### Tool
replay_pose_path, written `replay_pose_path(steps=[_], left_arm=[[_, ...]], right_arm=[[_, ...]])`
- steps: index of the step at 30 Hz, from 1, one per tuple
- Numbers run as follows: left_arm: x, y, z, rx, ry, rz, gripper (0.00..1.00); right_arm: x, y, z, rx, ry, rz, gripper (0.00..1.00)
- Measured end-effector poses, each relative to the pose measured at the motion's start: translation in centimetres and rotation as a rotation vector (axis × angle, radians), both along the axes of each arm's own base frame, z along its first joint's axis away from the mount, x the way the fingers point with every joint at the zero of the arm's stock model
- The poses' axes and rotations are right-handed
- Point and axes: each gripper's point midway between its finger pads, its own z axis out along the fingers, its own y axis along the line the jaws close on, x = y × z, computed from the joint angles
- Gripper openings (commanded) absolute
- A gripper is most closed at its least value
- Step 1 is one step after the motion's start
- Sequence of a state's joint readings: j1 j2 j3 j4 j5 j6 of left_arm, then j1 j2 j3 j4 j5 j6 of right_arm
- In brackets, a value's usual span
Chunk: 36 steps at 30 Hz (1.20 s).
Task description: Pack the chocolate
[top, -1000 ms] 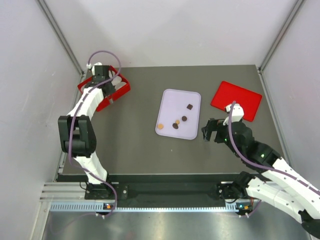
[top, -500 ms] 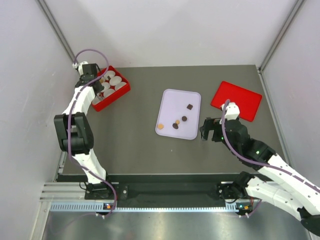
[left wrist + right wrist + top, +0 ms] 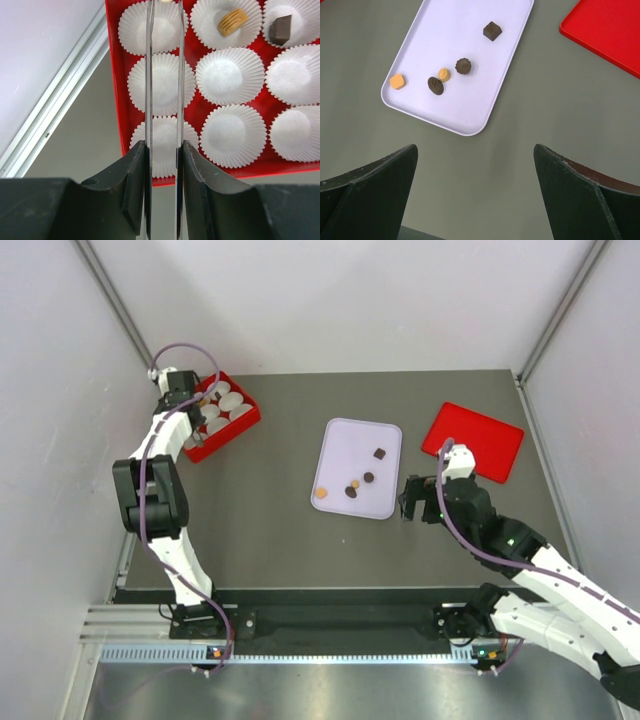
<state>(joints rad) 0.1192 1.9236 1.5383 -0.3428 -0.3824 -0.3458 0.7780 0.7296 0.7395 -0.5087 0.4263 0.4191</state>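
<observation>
Top external view: dark grey table [image 3: 260, 530] between pale walls [image 3: 350, 300] — left hand [image 3: 164, 7] narrow, right hand [image 3: 474, 150] wide.

The light is bright and even in all three views and seems to come from above, because shadows are short and soft. In the top view the grey table [image 3: 270, 530] has no glare, and the pale walls look washed out toward 12 o'clock. The paper cups [image 3: 230, 75] are sharp, but the left fingers [image 3: 132, 190] at 6 o'clock are dark and slightly blurred. The tray [image 3: 470, 110] is sharp; the right fingers [image 3: 370, 195] at 7 and 5 o'clock are soft.
</observation>
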Motion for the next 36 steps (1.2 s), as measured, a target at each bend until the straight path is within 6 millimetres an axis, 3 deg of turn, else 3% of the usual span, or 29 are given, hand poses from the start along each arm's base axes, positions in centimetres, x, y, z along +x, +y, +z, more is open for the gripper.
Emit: replay_pose_path(steps=[6,22,36], left_arm=[[0.2,0.4,-1.0,0.021,0.022,0.008,0.39],[0.1,0.6,-1.0,0.036,0.024,0.006,0.4],[-0.5,0.6,0.0,0.041,0.012,0.01,0.39]], right_arm=[[0.2,0.1,-0.5,-0.016,0.014,-0.002,1.0],[0.6,0.6,-1.2,-0.032,0.029,-0.002,1.0],[0.8,0.7,-1.0,-0.032,0.021,0.001,1.0]])
